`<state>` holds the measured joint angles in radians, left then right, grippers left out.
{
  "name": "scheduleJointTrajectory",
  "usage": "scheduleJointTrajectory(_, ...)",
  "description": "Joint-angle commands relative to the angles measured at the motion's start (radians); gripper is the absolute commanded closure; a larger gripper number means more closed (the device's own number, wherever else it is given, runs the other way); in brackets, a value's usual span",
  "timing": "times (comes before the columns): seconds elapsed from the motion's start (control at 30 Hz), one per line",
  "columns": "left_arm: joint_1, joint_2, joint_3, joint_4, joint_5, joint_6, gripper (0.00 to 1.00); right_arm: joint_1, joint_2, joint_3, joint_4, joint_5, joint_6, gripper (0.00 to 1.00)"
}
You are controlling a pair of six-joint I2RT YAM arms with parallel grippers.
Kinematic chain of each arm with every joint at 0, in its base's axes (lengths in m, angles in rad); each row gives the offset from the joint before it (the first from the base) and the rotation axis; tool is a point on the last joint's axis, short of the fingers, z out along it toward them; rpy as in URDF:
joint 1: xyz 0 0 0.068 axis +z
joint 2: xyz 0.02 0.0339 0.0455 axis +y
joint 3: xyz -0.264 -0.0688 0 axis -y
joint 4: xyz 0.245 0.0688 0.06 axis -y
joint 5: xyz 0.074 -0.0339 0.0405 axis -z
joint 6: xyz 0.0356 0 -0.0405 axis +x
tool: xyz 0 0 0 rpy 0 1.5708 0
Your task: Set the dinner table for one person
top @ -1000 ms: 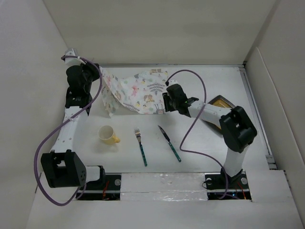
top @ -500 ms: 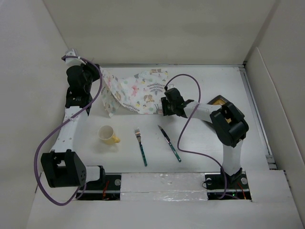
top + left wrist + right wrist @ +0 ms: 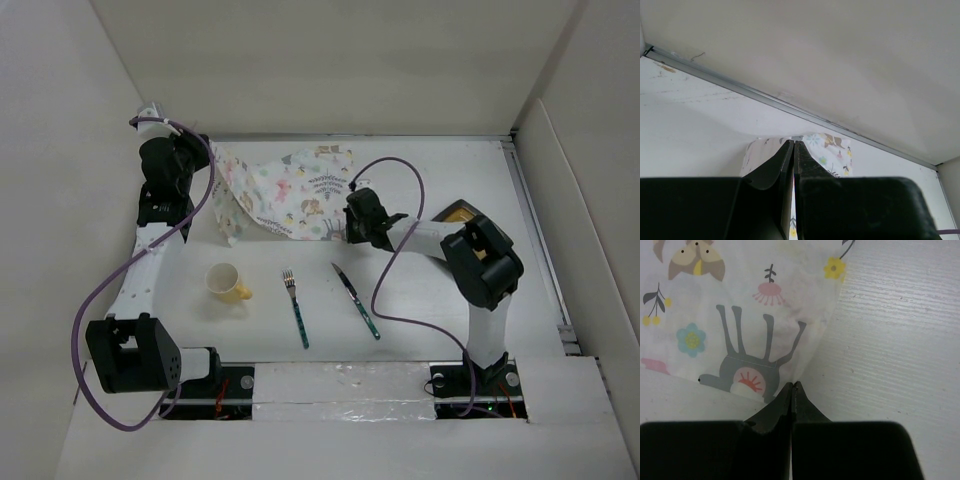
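The animal-print placemat (image 3: 290,195) lies rumpled at the back left of the white dinner table (image 3: 430,170). My left gripper (image 3: 208,160) is shut on the placemat's far left corner and holds it lifted; the left wrist view shows cloth (image 3: 832,147) pinched in the gripper (image 3: 793,143). My right gripper (image 3: 347,228) is shut on the placemat's near right corner, low at the table; the right wrist view shows the gripper (image 3: 792,384) on the cloth edge (image 3: 740,335). A yellow mug (image 3: 225,283), a fork (image 3: 296,308) and a knife (image 3: 356,299) lie in front.
A yellow dish with a dark rim (image 3: 462,213) sits at the right, partly hidden behind my right arm. Pale upright panels (image 3: 330,70) wall the table on the back and sides. Purple cables loop beside both arms.
My right arm has folded lower and its gripper moved down at the placemat's near right corner. The left arm has not moved.
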<state>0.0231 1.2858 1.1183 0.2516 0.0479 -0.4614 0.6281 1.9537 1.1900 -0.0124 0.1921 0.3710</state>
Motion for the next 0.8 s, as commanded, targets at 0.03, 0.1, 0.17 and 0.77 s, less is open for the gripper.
scheduleJointTrajectory(0.03,0.000,-0.026,-0.008,0.060,0.006,-0.005,1.00,-0.007,-0.111,-0.041,0.051,0.050,0.019,1.00)
scheduleJointTrajectory(0.1,0.000,-0.039,0.000,0.054,0.009,-0.005,1.00,-0.007,-0.206,-0.047,0.037,0.066,-0.003,1.00)
scheduleJointTrajectory(0.17,0.000,-0.071,0.008,0.054,0.020,-0.006,1.00,-0.007,-0.289,-0.046,0.017,0.096,-0.018,1.00)
scheduleJointTrajectory(0.77,0.000,-0.180,0.112,0.018,0.030,-0.029,1.00,-0.166,-0.751,0.191,-0.157,0.098,-0.156,1.00)
